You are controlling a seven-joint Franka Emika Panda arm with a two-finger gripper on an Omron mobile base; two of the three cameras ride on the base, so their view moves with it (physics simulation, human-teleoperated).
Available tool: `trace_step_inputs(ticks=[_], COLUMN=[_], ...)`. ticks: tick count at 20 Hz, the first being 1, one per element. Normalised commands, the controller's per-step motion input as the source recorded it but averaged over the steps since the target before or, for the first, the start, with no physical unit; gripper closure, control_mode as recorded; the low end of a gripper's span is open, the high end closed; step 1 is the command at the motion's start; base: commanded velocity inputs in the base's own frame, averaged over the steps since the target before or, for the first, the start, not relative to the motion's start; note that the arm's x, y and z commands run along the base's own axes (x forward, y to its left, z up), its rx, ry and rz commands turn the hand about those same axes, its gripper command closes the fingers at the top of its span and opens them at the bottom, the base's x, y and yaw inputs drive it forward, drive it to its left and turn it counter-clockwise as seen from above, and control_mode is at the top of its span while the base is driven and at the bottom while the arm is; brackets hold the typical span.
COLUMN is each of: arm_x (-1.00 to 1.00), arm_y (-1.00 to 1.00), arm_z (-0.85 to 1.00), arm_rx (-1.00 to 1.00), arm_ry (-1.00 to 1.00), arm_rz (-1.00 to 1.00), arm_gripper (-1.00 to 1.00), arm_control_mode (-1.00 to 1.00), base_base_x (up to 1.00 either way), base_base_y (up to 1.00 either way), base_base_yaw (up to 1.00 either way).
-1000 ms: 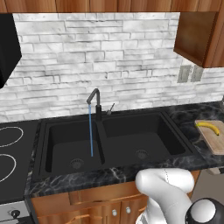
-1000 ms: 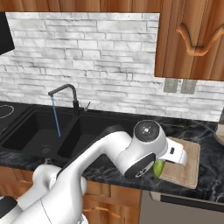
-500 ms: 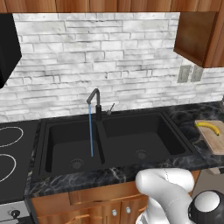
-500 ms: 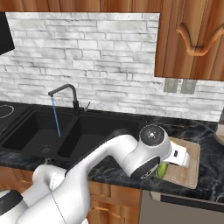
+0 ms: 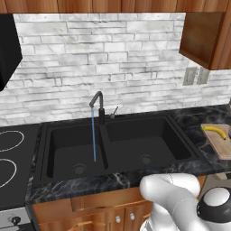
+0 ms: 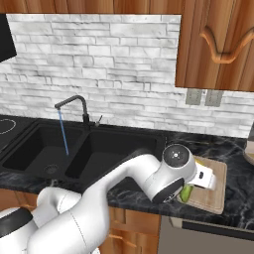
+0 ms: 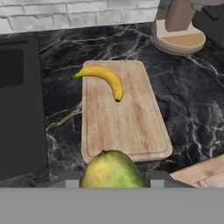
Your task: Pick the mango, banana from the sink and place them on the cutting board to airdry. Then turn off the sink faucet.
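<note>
From the hand view I see the mango (image 7: 113, 169), a smooth yellow-green oval with a faint blush, sitting right between the jaws, which pinch it on both sides just above the near short edge of the cutting board (image 7: 124, 127). That board is a flat rectangle of pale tan wood with fine straight grain, rounded corners and a shallow groove running round its border. The banana (image 7: 104, 78) lies on the board's far half, a slender yellow crescent with darker tips, its stem end reaching just over the left edge. The table (image 7: 192, 100) under the board is glossy black stone veined with white. In the right base view the gripper (image 6: 191, 191) hangs over the near corner of the board, with the green fruit showing below the white wrist. The sink (image 5: 118, 149) is a matte black double basin with 2 round metal drains and a raised centre divider, and both basins hold no fruit. The sink faucet (image 5: 97, 104), a slim black angular gooseneck with a thin lever at its base, pours a narrow blue stream into the left basin. Behind it I see a wall of rough whitish stacked stone (image 5: 113, 58).
</note>
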Motion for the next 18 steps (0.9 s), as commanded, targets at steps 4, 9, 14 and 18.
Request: trace_step_inputs(ticks=[4,9,14,18], arm_x=[0.09,0.07,0.15,0.21], arm_y=[-0.12,-0.13,-0.11,-0.15], arm_z=[-0.2,-0.16,-0.13,-0.11], arm_rx=[0.0,0.0,0.01,0.03], arm_ry=[0.01,0.01,0.01,0.01], arm_rz=[0.0,0.0,0.01,0.01], arm_gripper=[1.0,1.0,1.0,1.0], arm_control_mode=[-1.0,-1.0,-1.0,-1.0], base_base_x=[0.0,0.0,0.0,0.0], base_base_y=[0.0,0.0,0.0,0.0], base_base_yaw=[0.0,0.0,0.0,0.0])
